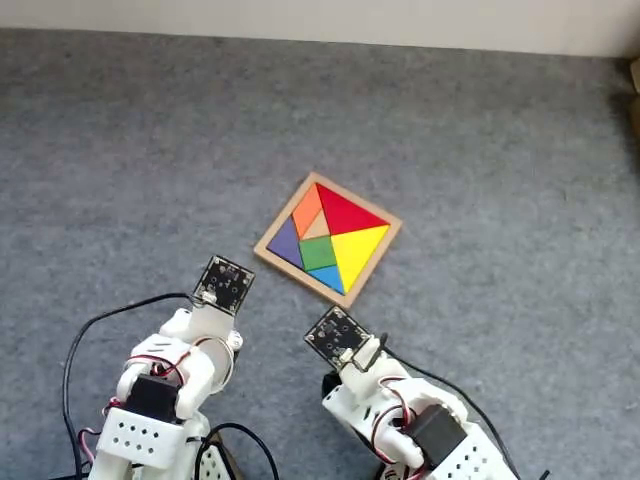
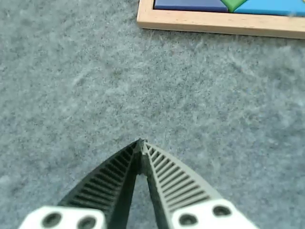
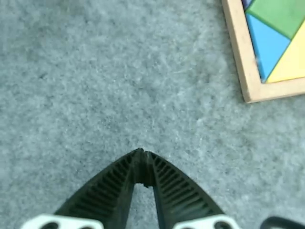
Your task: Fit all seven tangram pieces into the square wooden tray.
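Note:
The square wooden tray lies turned like a diamond on the grey carpet, holding coloured tangram pieces: red, yellow, orange, green, blue, purple and a tan one. My left gripper is shut and empty over bare carpet, a short way from the tray's edge. My right gripper is also shut and empty, near the tray's corner. In the high view the left arm and the right arm sit just below the tray.
Grey carpet surrounds the tray on all sides. A pale wall strip runs along the far edge. Black cables trail beside the left arm's base.

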